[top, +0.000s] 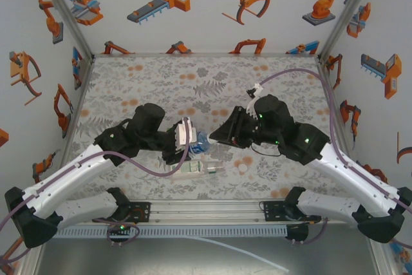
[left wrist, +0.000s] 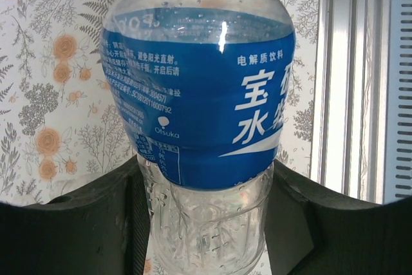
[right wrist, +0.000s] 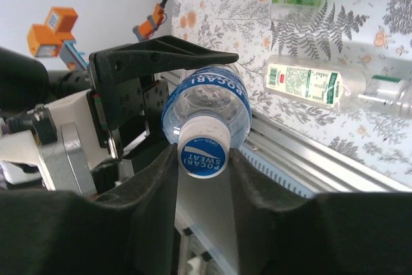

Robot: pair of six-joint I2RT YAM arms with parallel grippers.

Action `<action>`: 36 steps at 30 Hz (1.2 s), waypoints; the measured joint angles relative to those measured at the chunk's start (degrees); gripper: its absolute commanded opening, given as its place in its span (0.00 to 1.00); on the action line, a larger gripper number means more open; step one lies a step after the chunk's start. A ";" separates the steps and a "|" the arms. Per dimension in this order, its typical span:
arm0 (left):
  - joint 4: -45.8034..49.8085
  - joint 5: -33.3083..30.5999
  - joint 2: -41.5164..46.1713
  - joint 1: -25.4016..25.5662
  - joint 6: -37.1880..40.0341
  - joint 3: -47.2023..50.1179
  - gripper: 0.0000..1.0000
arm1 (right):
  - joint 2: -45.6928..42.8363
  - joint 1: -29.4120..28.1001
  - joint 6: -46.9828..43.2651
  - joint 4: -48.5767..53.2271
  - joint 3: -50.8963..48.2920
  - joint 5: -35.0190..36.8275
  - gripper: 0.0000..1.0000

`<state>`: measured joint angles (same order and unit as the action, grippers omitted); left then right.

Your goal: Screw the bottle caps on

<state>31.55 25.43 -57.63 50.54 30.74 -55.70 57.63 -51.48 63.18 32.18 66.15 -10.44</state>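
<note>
Bottle (left wrist: 199,94) looks light, thin-walled and easy to crush: your left tool (left wrist: 206,223) grips it near the base, and your right tool (right wrist: 204,156) pinches the small smooth cap (right wrist: 205,145).

- Top view: I read bright, even light from overhead; only faint, soft shadows toward the near edge of the tabletop (top: 161,82).
- Left wrist: a white glare streak on the blue-label bottle (left wrist: 199,94); its print is sharp, and the metal rail (left wrist: 347,94) is nearly washed out.
- Right wrist: foreground black, underexposed and slightly soft; the far surface is crisp.
</note>
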 measured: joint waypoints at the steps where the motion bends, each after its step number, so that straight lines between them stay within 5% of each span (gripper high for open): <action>1: -0.35 0.85 0.00 0.11 0.22 0.00 0.00 | 0.15 0.00 -3.02 -0.85 0.04 -0.15 0.46; 5: -1.01 3.30 0.04 0.85 0.72 0.00 0.00 | 0.11 0.09 -17.05 -2.84 0.13 -2.05 0.57; 22: -0.20 7.34 2.54 0.85 1.46 0.00 0.00 | -4.00 0.13 -78.47 -4.59 1.51 -26.38 0.48; 36: 0.20 7.80 3.04 0.85 1.46 -0.02 0.00 | -1.92 0.13 -88.72 -4.02 1.53 -30.12 0.27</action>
<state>31.75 33.23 -54.59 51.40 32.21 -55.72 55.70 -51.35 -25.54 28.16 67.68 -40.56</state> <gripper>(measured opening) 0.560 0.337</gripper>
